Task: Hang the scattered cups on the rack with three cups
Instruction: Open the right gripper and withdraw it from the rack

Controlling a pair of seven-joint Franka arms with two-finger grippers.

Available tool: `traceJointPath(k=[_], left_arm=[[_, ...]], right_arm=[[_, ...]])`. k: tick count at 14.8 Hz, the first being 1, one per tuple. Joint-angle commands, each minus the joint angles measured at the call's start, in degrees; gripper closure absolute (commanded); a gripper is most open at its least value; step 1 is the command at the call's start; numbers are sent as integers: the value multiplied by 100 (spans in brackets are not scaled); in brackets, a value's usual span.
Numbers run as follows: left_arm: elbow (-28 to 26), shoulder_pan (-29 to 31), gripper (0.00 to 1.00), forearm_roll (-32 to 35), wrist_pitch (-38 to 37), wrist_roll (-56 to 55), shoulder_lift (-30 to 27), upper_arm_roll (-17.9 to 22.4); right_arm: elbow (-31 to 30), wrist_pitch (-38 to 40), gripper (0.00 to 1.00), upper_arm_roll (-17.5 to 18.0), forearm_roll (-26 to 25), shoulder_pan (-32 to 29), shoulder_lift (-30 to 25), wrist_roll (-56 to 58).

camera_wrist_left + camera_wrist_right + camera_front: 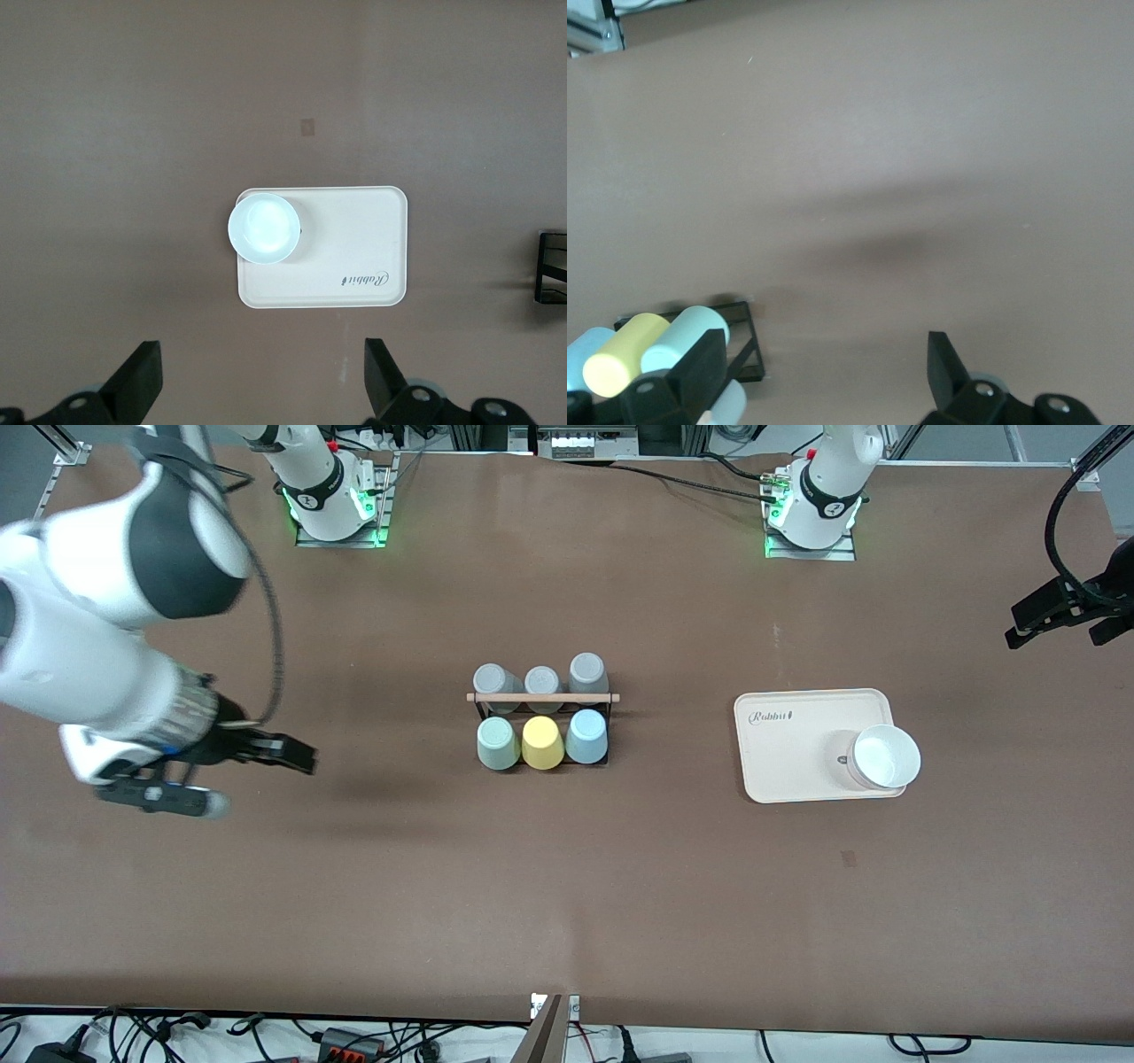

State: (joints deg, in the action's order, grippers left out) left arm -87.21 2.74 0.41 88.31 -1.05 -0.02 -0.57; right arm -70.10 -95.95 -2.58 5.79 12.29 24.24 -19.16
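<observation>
Mint cup (497,743) + blue cup (586,737) on rack (542,699), both grippers apart.

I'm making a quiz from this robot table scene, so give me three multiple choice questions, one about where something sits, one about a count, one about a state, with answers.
1. Where is the white bowl?
A. on the rack
B. on the tray
C. on the bare table

2. How many cups are on the rack?
A. three
B. four
C. six

3. How is the right tool?
A. open, holding nothing
B. shut on a yellow cup
C. shut on the bowl

Answers:
1 B, the bowl stands at a corner of the tray.
2 C, two rows of three.
3 A, its fingers stand apart over bare table; the left tool, also open, waits above the tray.
</observation>
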Motion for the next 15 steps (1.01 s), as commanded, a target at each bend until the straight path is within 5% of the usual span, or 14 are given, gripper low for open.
traceJointPath(k=[1, 11, 15], left_arm=[[63, 34, 0, 56, -95, 43, -25, -40], [72, 34, 0, 56, -86, 35, -16, -49], [63, 34, 0, 56, -86, 35, -16, -49]], right_arm=[[-241, 59, 0, 100, -16, -262, -315, 395], [-276, 305, 0, -261, -421, -648, -736, 1475], [-355, 314, 0, 258, -368, -1466, -868, 1872]])
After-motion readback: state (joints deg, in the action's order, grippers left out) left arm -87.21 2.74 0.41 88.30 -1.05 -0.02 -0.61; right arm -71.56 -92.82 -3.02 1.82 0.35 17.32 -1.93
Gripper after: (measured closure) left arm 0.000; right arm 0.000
